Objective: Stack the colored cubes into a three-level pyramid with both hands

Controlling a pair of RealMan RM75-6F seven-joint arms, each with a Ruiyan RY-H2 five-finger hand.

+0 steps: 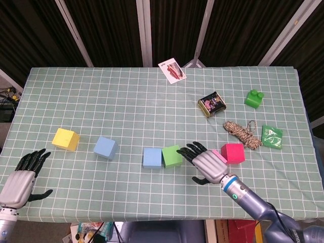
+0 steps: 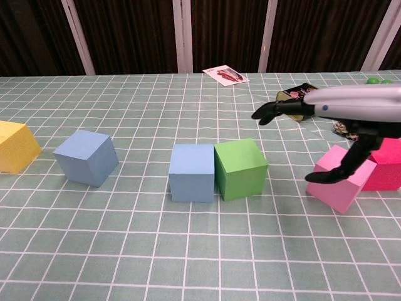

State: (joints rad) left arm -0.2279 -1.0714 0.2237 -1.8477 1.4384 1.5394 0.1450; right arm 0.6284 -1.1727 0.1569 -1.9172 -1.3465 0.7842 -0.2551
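A blue cube point(image 1: 152, 157) and a green cube point(image 1: 172, 156) stand side by side, touching, at front centre. Another blue cube point(image 1: 106, 147) and a yellow cube point(image 1: 66, 139) lie further left. A pink cube point(image 2: 341, 182) leans against a red cube point(image 1: 234, 152) on the right. My right hand point(image 1: 207, 164) hovers over the pink cube with its fingers spread, holding nothing, its fingertips close to the green cube. It hides most of the pink cube in the head view. My left hand point(image 1: 20, 177) is open at the front left edge, well short of the yellow cube.
Behind the red cube lie a coil of rope point(image 1: 241, 131), a green packet point(image 1: 271, 135), a dark tin point(image 1: 211, 104) and a green toy brick point(image 1: 254, 98). A printed card point(image 1: 172, 70) rests near the far edge of the checked cloth point(image 1: 126, 101).
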